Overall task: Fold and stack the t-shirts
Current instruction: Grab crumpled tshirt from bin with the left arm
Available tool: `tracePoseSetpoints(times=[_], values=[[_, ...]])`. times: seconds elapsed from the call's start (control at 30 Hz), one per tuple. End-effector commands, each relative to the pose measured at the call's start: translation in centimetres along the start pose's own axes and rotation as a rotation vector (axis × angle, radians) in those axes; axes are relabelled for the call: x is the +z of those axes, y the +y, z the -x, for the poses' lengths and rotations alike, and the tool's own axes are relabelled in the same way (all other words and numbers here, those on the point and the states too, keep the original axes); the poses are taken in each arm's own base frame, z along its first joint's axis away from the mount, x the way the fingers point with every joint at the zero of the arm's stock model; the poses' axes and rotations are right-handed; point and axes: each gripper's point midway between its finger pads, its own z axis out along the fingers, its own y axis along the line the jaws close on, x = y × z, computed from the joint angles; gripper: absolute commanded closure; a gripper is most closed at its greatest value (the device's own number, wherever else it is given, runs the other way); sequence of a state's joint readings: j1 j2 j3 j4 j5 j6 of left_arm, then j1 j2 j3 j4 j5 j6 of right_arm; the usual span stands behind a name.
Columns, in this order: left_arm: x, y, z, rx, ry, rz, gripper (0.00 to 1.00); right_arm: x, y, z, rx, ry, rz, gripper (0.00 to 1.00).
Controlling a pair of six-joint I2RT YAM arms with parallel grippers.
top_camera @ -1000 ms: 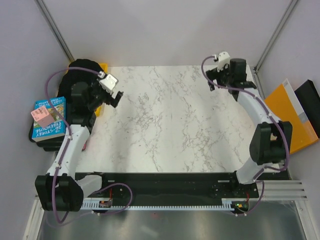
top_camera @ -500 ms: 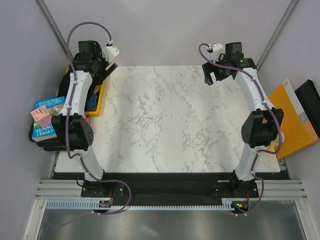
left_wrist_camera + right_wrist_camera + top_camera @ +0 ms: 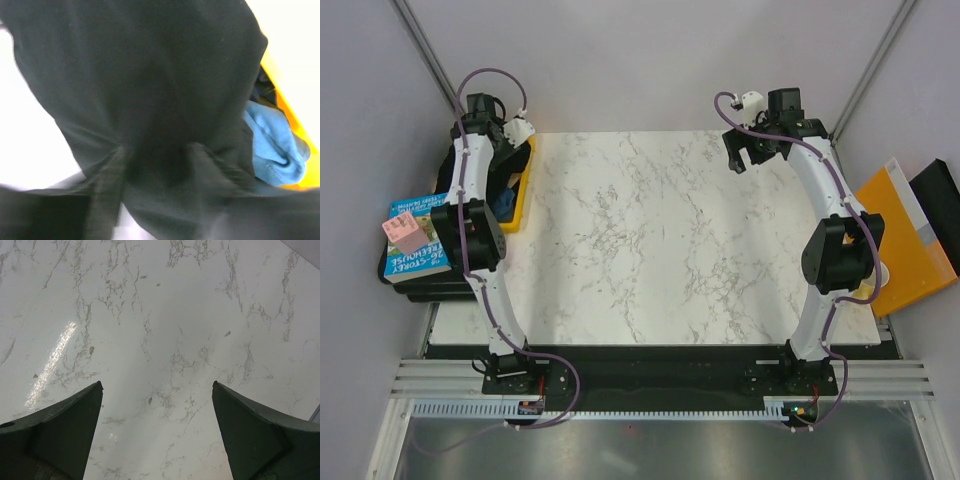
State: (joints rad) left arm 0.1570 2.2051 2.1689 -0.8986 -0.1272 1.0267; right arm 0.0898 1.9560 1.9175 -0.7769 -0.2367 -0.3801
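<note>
The left gripper [image 3: 510, 142] hangs over the yellow bin [image 3: 523, 190], placed there, I judge, to draw out a first shirt. A black shirt [image 3: 140, 85] lies close in front of it and fills its view. A blue shirt [image 3: 272, 145] sits to its right in the same bin. The fingers are blurred against dark cloth, but they are slightly parted; I cannot tell whether they are closing. The right gripper [image 3: 156, 387] hovers spread wide and empty above bare bench [image 3: 150, 300], likely waiting to help spread the cloth.
</note>
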Motion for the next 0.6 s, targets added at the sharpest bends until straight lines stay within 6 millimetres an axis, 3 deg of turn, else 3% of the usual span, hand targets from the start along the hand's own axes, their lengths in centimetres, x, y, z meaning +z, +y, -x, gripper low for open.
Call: tracePoseSetpoints(times=[0.0, 0.03, 0.1, 0.17, 0.2, 0.33, 0.37, 0.4, 0.43, 0.47, 0.5, 0.53, 0.57], values=[[0.3, -1.8, -0.5, 0.031, 0.028, -0.067, 0.82, -0.4, 0.2, 1.5, -0.032, -0.052, -0.005, 0.02], [0.4, -1.9, -0.5, 0.025, 0.03, -0.067, 0.98, -0.2, 0.4, 1.5, -0.031, -0.052, 0.0, 0.02], [0.0, -1.5, 0.0, -0.012, 0.011, -0.056, 0.98, -0.1, 0.6, 1.4, -0.035, -0.048, -0.002, 0.02], [-1.7, -0.2, 1.7, -0.072, -0.065, -0.023, 0.98, 0.1, 0.9, 1.1, -0.044, -0.036, 0.0, 0.02], [-3.2, 1.6, 2.8, -0.098, -0.117, 0.025, 0.98, 0.1, 1.0, 1.1, -0.05, -0.035, -0.002, 0.02], [-11.6, 7.7, 8.4, -0.175, -0.396, 0.221, 0.98, 0.1, 1.1, 0.6, -0.075, -0.024, -0.004, 0.02], [-15.2, 8.8, 9.7, -0.176, -0.471, 0.278, 0.98, 0.2, 1.2, 0.5, -0.086, -0.025, -0.002, 0.02], [-17.3, 9.3, 10.7, -0.167, -0.524, 0.314, 0.98, 0.2, 1.1, 0.4, -0.088, -0.025, -0.005, 0.02], [-19.2, 9.4, 12.0, -0.143, -0.588, 0.325, 0.98, 0.2, 1.2, 0.5, -0.09, -0.029, -0.004, 0.02], [-22.8, 9.7, 13.4, -0.121, -0.667, 0.368, 0.98, 0.3, 1.3, 0.5, -0.085, -0.037, 0.001, 0.02], [-24.3, 9.5, 14.2, -0.102, -0.709, 0.373, 0.98, 0.4, 1.4, 0.6, -0.067, -0.045, 0.001, 0.02], [-25.8, 8.7, 15.5, -0.074, -0.776, 0.351, 0.98, 0.4, 1.4, 0.8, -0.046, -0.055, -0.003, 0.02], [-28.7, 7.8, 16.6, -0.049, -0.846, 0.345, 0.98, 0.5, 1.7, 1.2, 0.0, -0.068, 0.004, 0.02]])
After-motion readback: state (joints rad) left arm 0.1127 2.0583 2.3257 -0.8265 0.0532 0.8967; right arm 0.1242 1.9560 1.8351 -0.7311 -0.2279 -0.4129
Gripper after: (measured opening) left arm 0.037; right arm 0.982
